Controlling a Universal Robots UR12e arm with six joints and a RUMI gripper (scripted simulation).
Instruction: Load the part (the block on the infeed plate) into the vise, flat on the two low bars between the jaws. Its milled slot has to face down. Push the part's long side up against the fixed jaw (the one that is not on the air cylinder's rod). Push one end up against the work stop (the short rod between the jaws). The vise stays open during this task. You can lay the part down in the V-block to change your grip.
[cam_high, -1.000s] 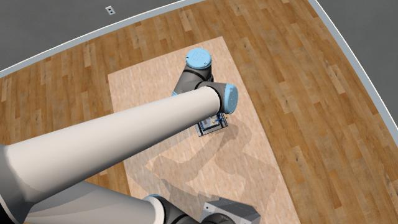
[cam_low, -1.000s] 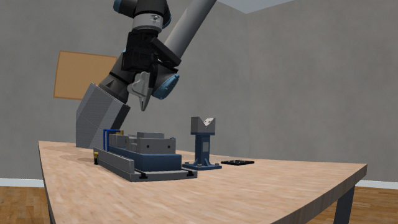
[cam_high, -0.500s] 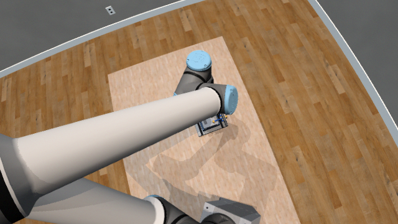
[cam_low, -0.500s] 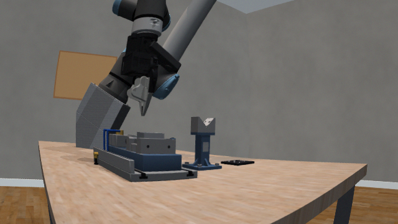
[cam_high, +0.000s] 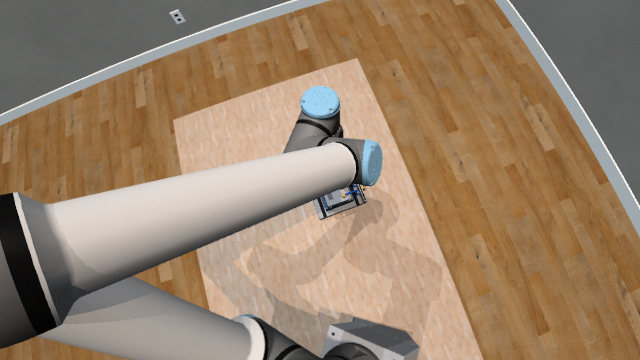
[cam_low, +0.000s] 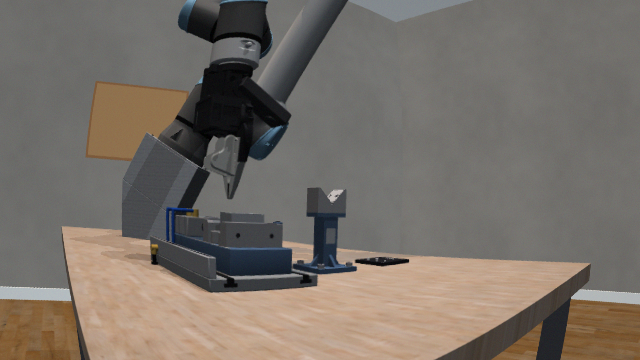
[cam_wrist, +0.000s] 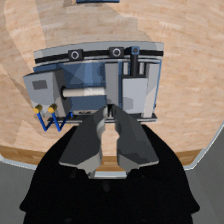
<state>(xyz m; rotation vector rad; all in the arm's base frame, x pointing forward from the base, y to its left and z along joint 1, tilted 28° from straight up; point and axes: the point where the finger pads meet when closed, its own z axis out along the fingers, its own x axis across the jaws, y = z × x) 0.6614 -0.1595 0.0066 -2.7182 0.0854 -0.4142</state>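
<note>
The part (cam_low: 242, 217) (cam_wrist: 134, 95), a light grey block, lies in the vise between the fixed jaw (cam_low: 255, 235) (cam_wrist: 151, 97) and the moving jaw (cam_wrist: 112, 82). No slot shows on its top; its underside is hidden. Its long side is beside the fixed jaw, with a clear gap to the moving jaw. One end is at the tip of the work stop (cam_wrist: 134, 65); I cannot tell exact contact on either side. The low bars are mostly hidden under it. My gripper (cam_low: 230, 196) (cam_wrist: 110, 105) is shut and empty, above the vise near the moving jaw's end.
The V-block (cam_low: 315, 202) stands on a blue post beside the vise. The black infeed plate (cam_low: 382, 261) lies beyond it, with no block on it. The air cylinder (cam_wrist: 42, 90), its rod (cam_wrist: 84, 92) and blue hoses (cam_wrist: 57, 122) are at the vise's other end.
</note>
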